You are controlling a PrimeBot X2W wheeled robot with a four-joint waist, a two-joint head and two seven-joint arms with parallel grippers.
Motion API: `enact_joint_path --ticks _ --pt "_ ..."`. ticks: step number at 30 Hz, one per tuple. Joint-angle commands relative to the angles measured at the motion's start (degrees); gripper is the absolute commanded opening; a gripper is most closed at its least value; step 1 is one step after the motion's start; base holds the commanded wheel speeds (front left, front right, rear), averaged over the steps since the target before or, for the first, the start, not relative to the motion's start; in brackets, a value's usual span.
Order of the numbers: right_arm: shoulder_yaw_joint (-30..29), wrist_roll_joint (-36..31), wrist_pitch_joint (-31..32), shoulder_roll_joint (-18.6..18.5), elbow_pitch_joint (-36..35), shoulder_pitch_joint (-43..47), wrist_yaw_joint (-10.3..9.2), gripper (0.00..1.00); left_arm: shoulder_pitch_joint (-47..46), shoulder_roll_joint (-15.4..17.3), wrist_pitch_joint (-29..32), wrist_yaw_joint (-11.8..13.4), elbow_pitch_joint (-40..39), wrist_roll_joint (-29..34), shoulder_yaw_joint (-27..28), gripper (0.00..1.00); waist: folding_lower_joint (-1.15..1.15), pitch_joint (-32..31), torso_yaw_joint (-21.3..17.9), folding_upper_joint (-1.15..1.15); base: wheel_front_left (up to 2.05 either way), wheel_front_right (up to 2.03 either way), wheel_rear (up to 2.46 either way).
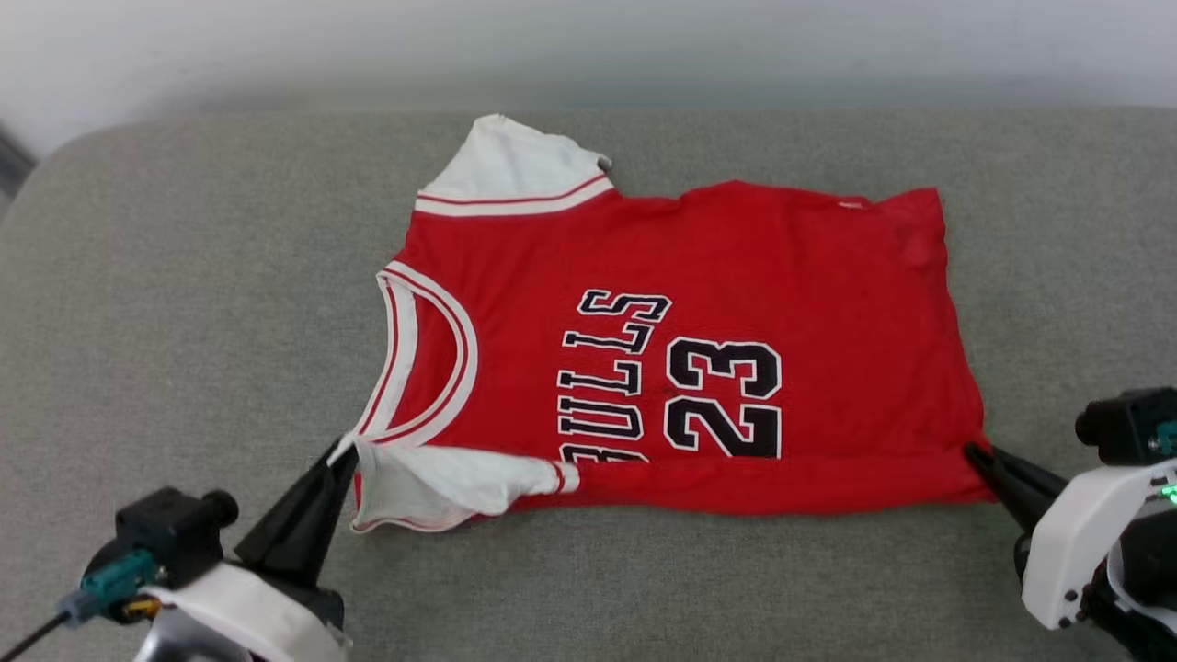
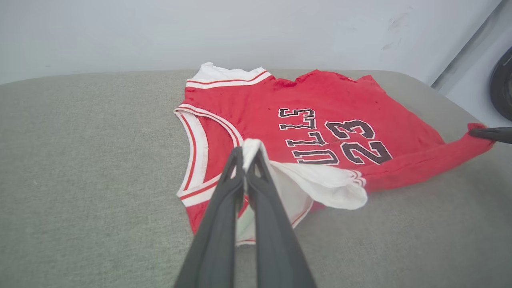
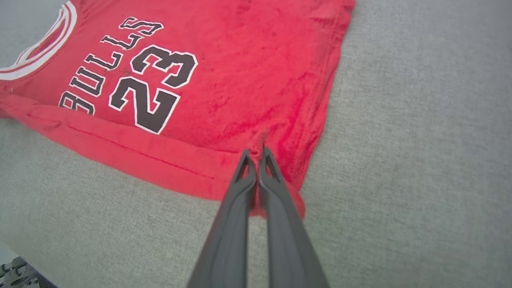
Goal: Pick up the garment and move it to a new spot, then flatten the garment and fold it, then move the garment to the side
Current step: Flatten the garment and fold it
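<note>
The garment [image 1: 699,322], a red jersey with white sleeves, black "BULLS" lettering and number 23, lies spread on a grey cushion, collar to the left and hem to the right. Its near long edge is folded over, partly covering the lettering. My left gripper [image 1: 342,452] is shut on the near white sleeve by the collar; in the left wrist view the white cloth [image 2: 250,149] is pinched at my left gripper [image 2: 245,154]. My right gripper [image 1: 971,452] is shut on the near hem corner, and the right wrist view shows my right gripper [image 3: 256,154] pinching red fabric [image 3: 240,100].
The grey cushion [image 1: 184,303] stretches wide around the jersey, bare on the left, right and front. A pale wall [image 1: 588,46] rises behind its far edge. In the left wrist view my right gripper's dark fingers [image 2: 494,134] hold the near hem corner.
</note>
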Motion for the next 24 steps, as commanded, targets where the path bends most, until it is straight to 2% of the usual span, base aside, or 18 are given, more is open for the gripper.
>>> enact_joint_path --ticks 1,11,21,22,23,24 --pt "0.0 -1.3 1.7 0.2 0.5 -2.8 -0.02 0.0 -4.1 0.5 0.5 -0.6 1.3 0.8 0.3 0.0 -0.01 4.3 -0.4 0.0 0.0 0.0 0.0" --pt "1.3 -4.3 4.7 1.9 4.5 -11.1 -0.02 0.0 -15.9 -0.5 1.2 -2.4 9.1 2.9 -1.1 0.0 -0.01 9.6 -0.4 0.0 0.0 0.0 0.0" --pt "1.5 -6.6 3.4 3.5 9.2 -14.8 -0.02 0.0 -23.2 -2.9 0.0 -3.2 20.8 4.4 -3.0 0.0 -0.01 10.6 -0.2 0.0 0.0 0.0 0.0" --pt "1.8 -6.9 3.3 3.8 9.8 -14.9 -0.02 0.0 -23.7 -3.1 0.2 -3.3 22.2 4.8 -3.6 0.05 -0.01 10.5 -0.3 0.0 0.0 0.0 0.0" --pt "1.7 -6.9 3.4 4.1 10.5 -15.0 -0.02 0.0 -24.2 -3.3 0.2 -3.2 23.4 5.3 -4.1 0.47 -0.01 10.4 -0.3 0.0 0.0 0.0 0.0" --pt "1.7 -7.2 3.3 4.3 11.1 -15.2 -0.03 0.03 -24.5 -3.7 0.1 -3.0 24.7 5.4 -4.3 1.0 -0.01 10.2 -0.4 0.0 0.0 0.0 0.0"
